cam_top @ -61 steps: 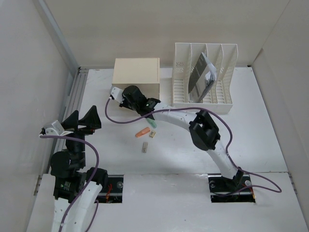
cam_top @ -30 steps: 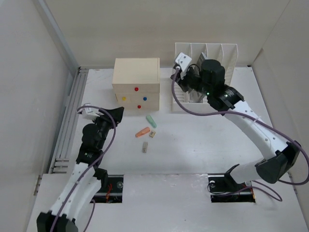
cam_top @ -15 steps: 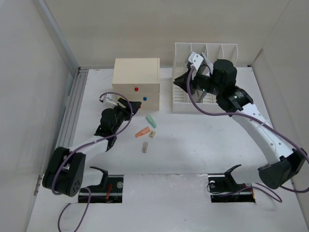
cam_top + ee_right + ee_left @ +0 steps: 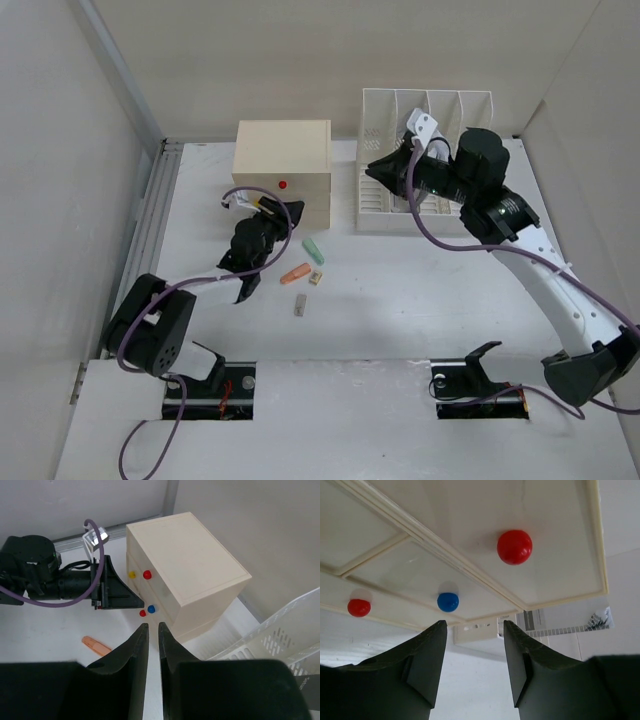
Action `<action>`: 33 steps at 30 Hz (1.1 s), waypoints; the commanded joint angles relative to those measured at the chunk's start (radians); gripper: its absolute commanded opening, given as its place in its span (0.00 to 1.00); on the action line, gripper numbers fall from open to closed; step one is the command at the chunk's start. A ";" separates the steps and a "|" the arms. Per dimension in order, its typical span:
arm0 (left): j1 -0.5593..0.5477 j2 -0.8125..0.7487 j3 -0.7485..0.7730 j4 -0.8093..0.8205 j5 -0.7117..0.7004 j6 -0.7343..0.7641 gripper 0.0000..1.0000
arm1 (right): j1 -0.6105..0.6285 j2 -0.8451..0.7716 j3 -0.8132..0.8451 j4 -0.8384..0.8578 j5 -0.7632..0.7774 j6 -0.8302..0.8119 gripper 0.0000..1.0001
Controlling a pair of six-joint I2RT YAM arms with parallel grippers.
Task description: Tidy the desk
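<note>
Desk: across the middle of top frame. Left gripper released, empty, before drawer box; right gripper nearly closed, empty too. Likely next: centre jaws on blue knob, go straight in, clench gently, pull level.

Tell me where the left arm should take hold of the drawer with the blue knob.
Probably the blue knob, pinched from the drawer box's front: it alone stands out from that flat panel, and looks small enough for the open left gripper facing it.
</note>
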 commanded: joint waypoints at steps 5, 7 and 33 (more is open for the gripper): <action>-0.007 0.060 0.067 0.060 -0.070 -0.041 0.46 | -0.005 -0.049 -0.014 0.074 -0.002 0.032 0.19; -0.016 0.070 0.067 0.060 -0.079 -0.041 0.44 | -0.005 -0.049 -0.014 0.075 -0.002 0.032 0.19; -0.016 0.193 0.143 0.078 -0.119 -0.050 0.29 | -0.005 -0.058 -0.042 0.102 0.026 0.032 0.19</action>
